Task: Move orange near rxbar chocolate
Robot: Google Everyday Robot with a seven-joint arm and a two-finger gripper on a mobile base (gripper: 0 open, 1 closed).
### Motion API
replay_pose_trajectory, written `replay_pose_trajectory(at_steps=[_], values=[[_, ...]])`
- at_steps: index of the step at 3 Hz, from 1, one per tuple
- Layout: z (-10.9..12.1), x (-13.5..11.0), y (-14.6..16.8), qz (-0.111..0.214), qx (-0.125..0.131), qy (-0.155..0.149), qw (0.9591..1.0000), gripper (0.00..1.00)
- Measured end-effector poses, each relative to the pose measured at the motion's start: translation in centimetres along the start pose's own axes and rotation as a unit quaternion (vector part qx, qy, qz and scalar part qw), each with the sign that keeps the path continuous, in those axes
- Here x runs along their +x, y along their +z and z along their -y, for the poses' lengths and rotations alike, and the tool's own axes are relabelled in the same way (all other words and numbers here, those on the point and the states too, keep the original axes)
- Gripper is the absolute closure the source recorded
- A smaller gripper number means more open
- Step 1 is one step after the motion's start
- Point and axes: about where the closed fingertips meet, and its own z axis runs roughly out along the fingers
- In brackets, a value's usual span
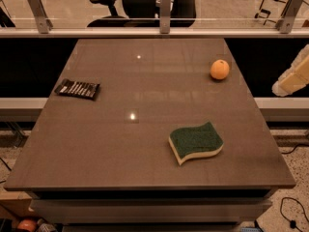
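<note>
The rxbar chocolate [77, 88] lies flat by the left edge of the table [120, 149], about midway along it. A green-and-yellow sponge [195, 142] sits right of centre, towards the near edge. The orange [219, 69] rests near the far right corner, well apart from the bar. Beyond the right edge hangs the gripper [293, 76], clear of the table; it is open.
</note>
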Motion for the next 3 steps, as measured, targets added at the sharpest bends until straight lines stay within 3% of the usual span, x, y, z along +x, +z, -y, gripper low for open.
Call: replay_pose_trajectory(at_steps=[1,3], values=[[2.3,1.4,0.8,0.03,0.007,0.015,0.9994,0.0],[6.2,3.0,3.3,0.126,-0.014,0.015,0.9918,0.0]])
